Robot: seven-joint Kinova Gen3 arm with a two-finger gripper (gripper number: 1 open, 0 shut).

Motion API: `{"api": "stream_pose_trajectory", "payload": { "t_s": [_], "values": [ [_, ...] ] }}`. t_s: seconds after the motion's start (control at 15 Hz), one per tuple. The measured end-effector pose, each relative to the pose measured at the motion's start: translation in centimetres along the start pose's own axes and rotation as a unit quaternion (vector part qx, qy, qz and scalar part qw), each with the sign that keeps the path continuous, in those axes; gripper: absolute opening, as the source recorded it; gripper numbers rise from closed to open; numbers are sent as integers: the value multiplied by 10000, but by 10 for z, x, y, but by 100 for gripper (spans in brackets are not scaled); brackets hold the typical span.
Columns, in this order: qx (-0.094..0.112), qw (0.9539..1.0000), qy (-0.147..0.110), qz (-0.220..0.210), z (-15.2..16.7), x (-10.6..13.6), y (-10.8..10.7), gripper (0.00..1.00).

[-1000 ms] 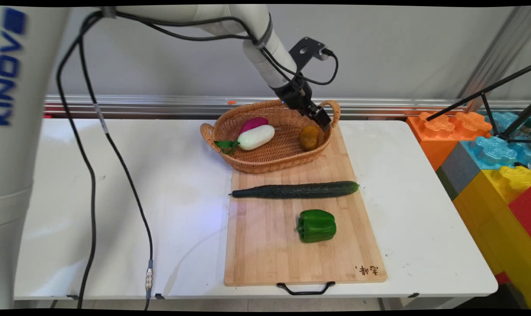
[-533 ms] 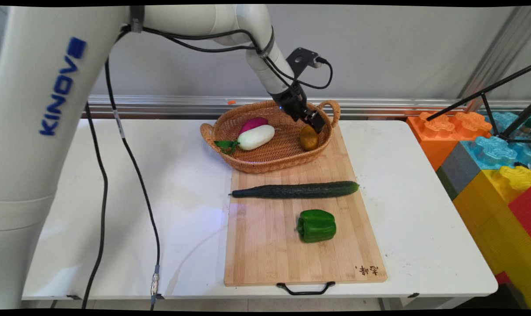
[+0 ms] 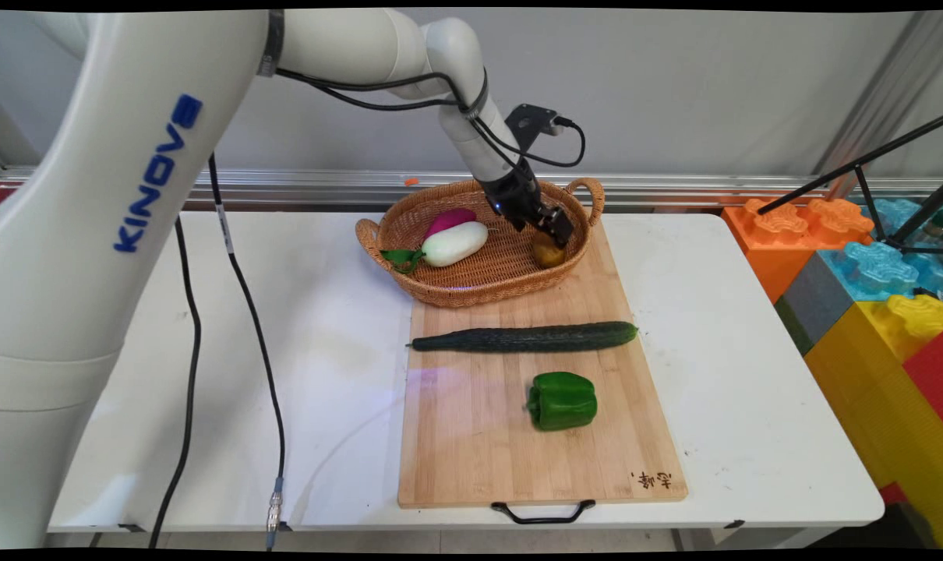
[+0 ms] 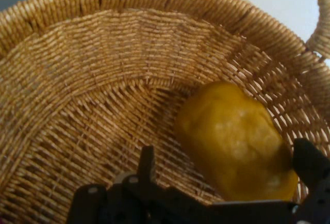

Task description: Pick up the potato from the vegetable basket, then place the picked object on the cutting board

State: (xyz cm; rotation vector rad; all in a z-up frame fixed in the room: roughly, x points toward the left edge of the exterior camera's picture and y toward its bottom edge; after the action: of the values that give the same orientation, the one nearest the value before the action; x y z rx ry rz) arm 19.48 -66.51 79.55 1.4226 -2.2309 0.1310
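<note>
Black two-finger pincer [image 3: 559, 234] is inside the oval woven wicker basket [image 3: 440, 290], at its right end, tilted down to the right. Fingers are spread apart, one on each side of the yellow-brown potato [image 3: 547, 253]; in the hand view the potato [image 4: 234, 141] sits between the left finger [image 4: 147, 163] and the right finger [image 4: 309, 162]. Whether either finger touches the potato cannot be told. The potato lies on the basket [image 4: 87, 79] floor against the right wall.

Same basket, left half: white radish [image 3: 454, 243] with green leaves, and a magenta radish [image 3: 450, 220] just behind it, touching. Both are well apart from the pincer.

The basket rests on the far end of a light wooden cutting board [image 3: 471, 436] with a black handle, which lies on the white counter [image 3: 323, 351]. On the board, nearer than the basket: a long dark green cucumber [image 3: 522, 337] lying crosswise, and a green bell pepper [image 3: 562, 400] nearer still.
</note>
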Motion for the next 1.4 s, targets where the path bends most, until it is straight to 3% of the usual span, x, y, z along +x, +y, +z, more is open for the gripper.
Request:
{"api": "stream_pose_trajectory", "payload": {
  "t_s": [0.4,0.73,0.8,1.2,1.4],
  "values": [
    [-53,9995,-22,-322,13,-6,-4,100],
    [-49,9995,4,-324,15,-7,-8,100],
    [-45,9997,14,-258,15,-8,-9,0],
    [-83,9995,231,194,-2,-5,-10,0],
    [-152,9974,453,536,-28,-2,-6,0]
  ]
}}
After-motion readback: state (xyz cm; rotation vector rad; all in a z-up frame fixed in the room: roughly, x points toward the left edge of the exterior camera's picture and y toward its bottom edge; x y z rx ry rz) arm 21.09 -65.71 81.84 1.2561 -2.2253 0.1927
